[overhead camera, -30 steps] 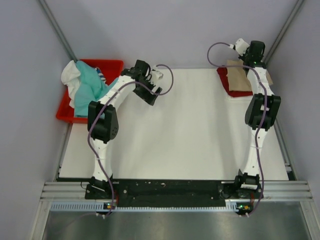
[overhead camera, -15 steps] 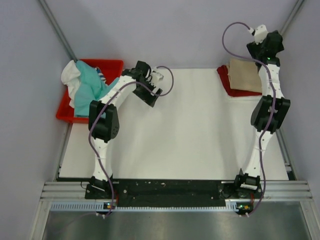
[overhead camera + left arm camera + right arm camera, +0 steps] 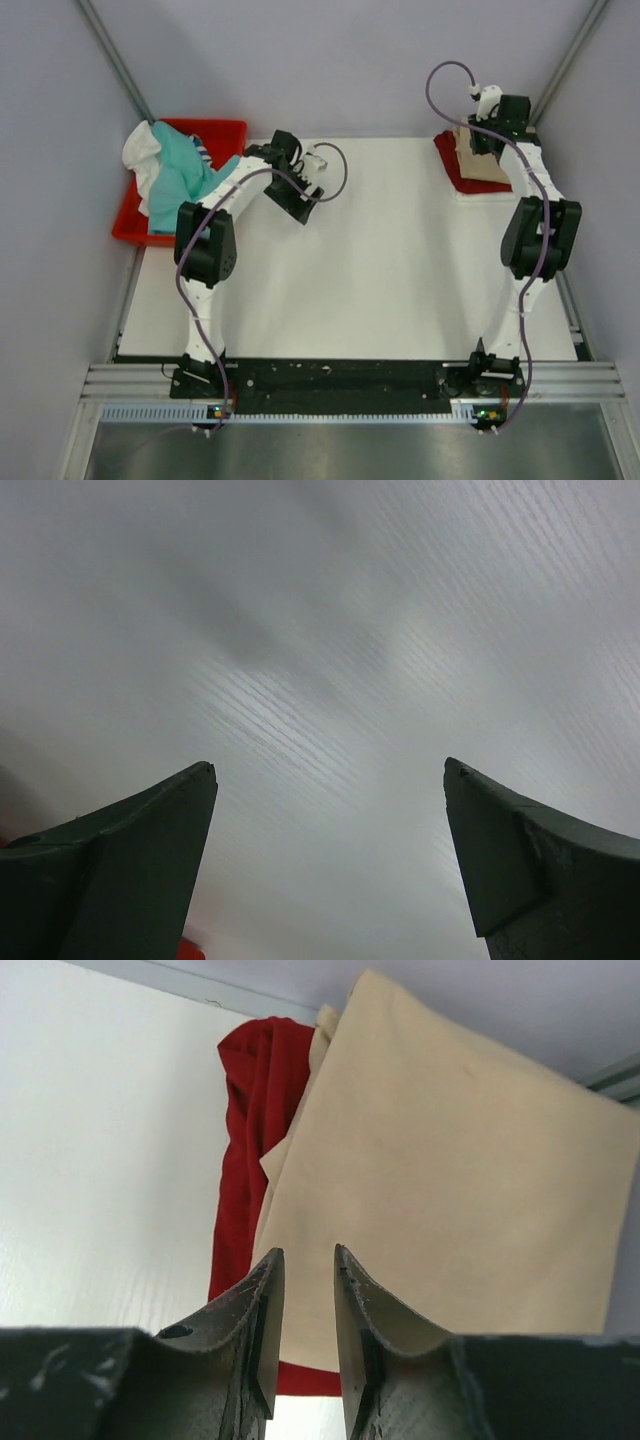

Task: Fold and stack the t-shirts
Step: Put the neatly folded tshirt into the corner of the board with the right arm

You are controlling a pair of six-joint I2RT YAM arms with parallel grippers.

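A folded tan-beige t-shirt (image 3: 484, 165) lies on a folded dark red t-shirt (image 3: 448, 160) at the table's far right corner. Both show in the right wrist view, the tan one (image 3: 450, 1160) and the dark red one (image 3: 243, 1140). My right gripper (image 3: 477, 140) hovers over the tan shirt's near edge (image 3: 307, 1250), its jaws a narrow gap apart with nothing between them. A teal t-shirt (image 3: 180, 175) and a white t-shirt (image 3: 142, 150) lie crumpled in the red tray. My left gripper (image 3: 305, 195) is wide open and empty over bare table (image 3: 330, 765).
The rigid red tray (image 3: 225, 130) sits off the table's far left corner, next to the left arm's elbow. Grey walls and slanted frame posts close in the back and sides. The white table (image 3: 380, 270) lies between the two arms.
The right arm swung up towards the back right corner, then came back down over the tan shirt. The left gripper shifted slightly towards the near left.
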